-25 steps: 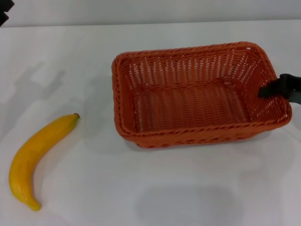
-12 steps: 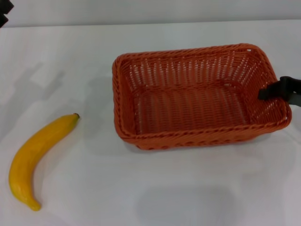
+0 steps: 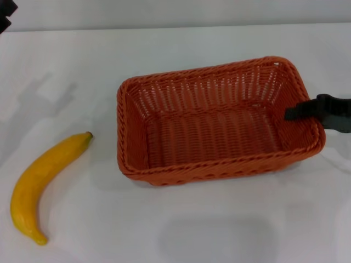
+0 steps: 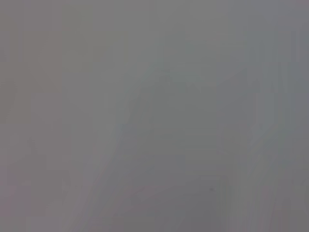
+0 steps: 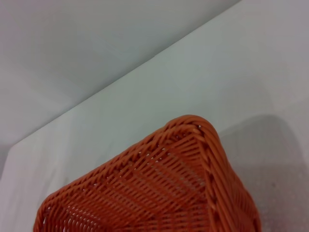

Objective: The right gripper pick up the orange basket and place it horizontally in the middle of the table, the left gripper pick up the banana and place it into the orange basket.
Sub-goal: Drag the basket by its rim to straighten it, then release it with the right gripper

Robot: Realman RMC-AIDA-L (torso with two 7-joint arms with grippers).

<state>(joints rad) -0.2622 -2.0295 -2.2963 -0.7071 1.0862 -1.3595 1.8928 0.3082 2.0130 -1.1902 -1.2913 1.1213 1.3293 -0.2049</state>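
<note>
Your right wrist camera looks down on one rounded corner of the orange basket [image 5: 159,188], which fills the lower middle of the picture. You can see its braided rim curving round the corner and the woven slats sloping down inside. Behind it lies the white table [image 5: 203,77], whose far edge runs diagonally against a plain pale grey backdrop [image 5: 87,43].

The orange basket [image 3: 219,123] was burnt orange, woven in slatted wicker with a braided rim. The banana [image 3: 41,183] was glossy yellow, dark at its stem tip. The table [image 3: 181,219] was plain white.
</note>
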